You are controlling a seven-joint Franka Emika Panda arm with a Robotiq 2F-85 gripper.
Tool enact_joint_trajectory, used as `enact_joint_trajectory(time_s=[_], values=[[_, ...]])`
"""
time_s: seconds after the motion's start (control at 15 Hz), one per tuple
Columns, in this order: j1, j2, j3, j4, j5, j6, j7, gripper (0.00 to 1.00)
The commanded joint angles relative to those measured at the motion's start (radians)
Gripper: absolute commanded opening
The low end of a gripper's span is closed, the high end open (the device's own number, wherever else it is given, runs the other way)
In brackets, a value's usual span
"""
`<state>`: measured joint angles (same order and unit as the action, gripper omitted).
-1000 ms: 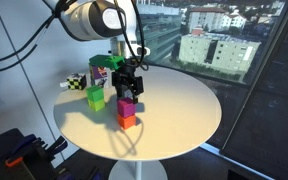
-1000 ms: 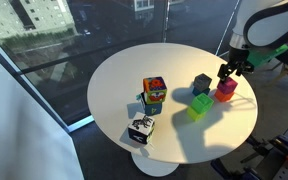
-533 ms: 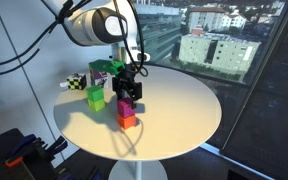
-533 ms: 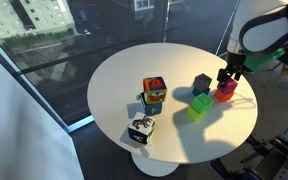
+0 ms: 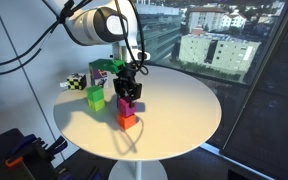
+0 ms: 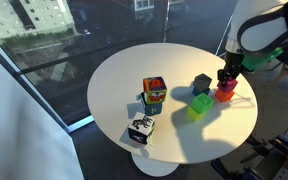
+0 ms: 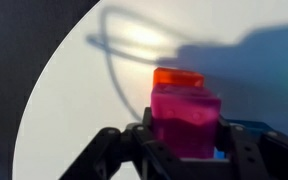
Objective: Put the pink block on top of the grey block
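Gripping the pink block [image 7: 184, 118] between two dark fingers [image 7: 136, 146], your gripper [image 7: 186, 135] is pressing one finger against each side face in the wrist view. The block is filling the gap between the jaws, with its top face turned to the camera. In both exterior views the gripper [image 5: 128, 96] is pointing straight down over the round white table [image 5: 189, 125].

The pink block [image 5: 128, 104] is sitting directly over the orange cube [image 5: 127, 121]. You cannot tell whether the two are touching or just apart. In the wrist view the orange cube [image 7: 178, 77] is showing just beyond the pink one.

The grey block [image 6: 201, 84] is standing on a blue cube near the gripper [image 6: 224, 82], apart from the pink block [image 6: 225, 89] and not under it. The green cube [image 6: 198, 107] is lying just beside the grey block, on the side toward the table's edge.

Farther out, a taller patterned box [image 6: 154, 94] is standing near the table's middle. A black-and-white checkered box [image 6: 141, 129] is resting close to the rim. Both are carrying printed markings, but these are too small to read, and no brand or label is showing legibly on the blocks or the arm.
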<state>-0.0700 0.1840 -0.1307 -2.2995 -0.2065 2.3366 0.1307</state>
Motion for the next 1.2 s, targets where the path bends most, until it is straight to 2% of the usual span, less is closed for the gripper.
enact_joint_trajectory(time_s=[0.0, 0.53, 1.13], values=[[0.008, -0.050, 0.003, 0.016, -0.014, -0.077, 0.019, 0.29], [0.009, -0.105, 0.026, 0.058, -0.005, -0.181, -0.002, 0.29], [0.023, -0.052, 0.050, 0.173, -0.009, -0.228, 0.002, 0.29]])
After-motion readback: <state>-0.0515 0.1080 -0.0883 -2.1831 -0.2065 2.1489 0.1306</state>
